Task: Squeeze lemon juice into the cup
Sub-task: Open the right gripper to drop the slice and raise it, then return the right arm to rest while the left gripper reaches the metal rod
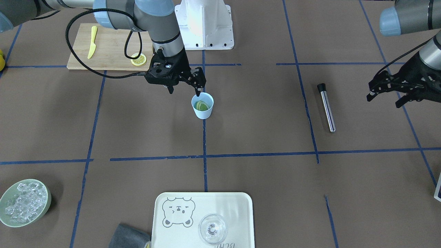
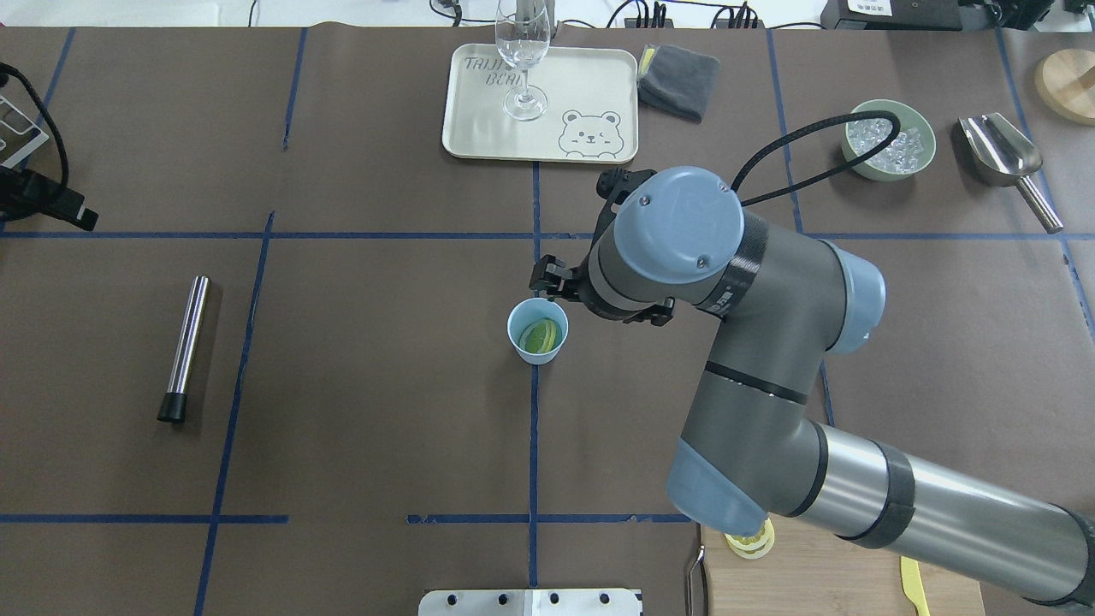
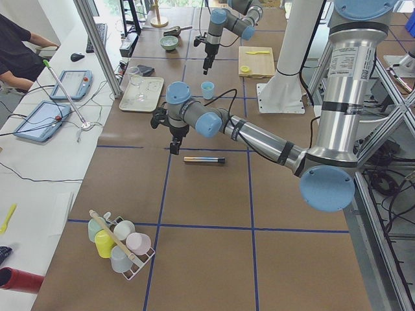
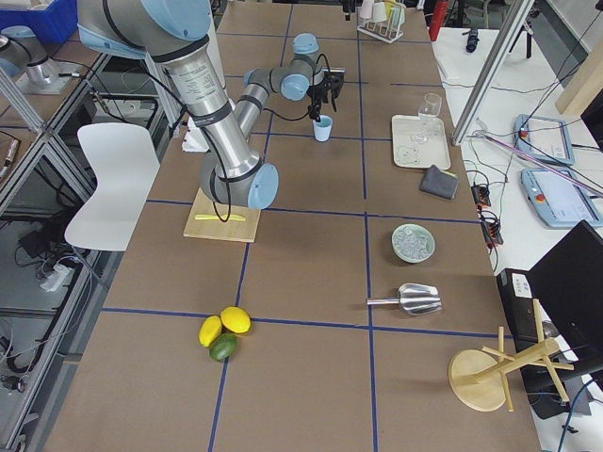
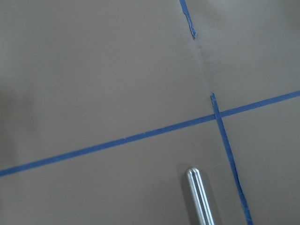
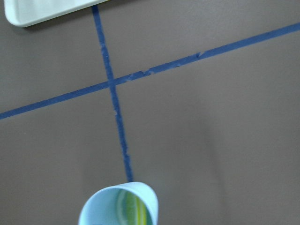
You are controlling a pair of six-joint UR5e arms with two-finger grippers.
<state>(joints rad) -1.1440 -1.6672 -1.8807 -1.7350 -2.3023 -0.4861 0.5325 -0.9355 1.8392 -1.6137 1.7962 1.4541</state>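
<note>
The pale-blue cup stands upright near the table's middle, on a blue tape line. Lime slices lie tilted inside it, also seen in the overhead view and the right wrist view. My right gripper is open and empty, just beside and above the cup's rim, one fingertip at the rim. A lemon slice lies on the cutting board. My left gripper hovers open and empty far off, past the steel muddler.
A yellow knife lies on the board. A green bowl of ice, a bear tray with a clear glass and a grey cloth line the far side. A metal scoop lies by the bowl.
</note>
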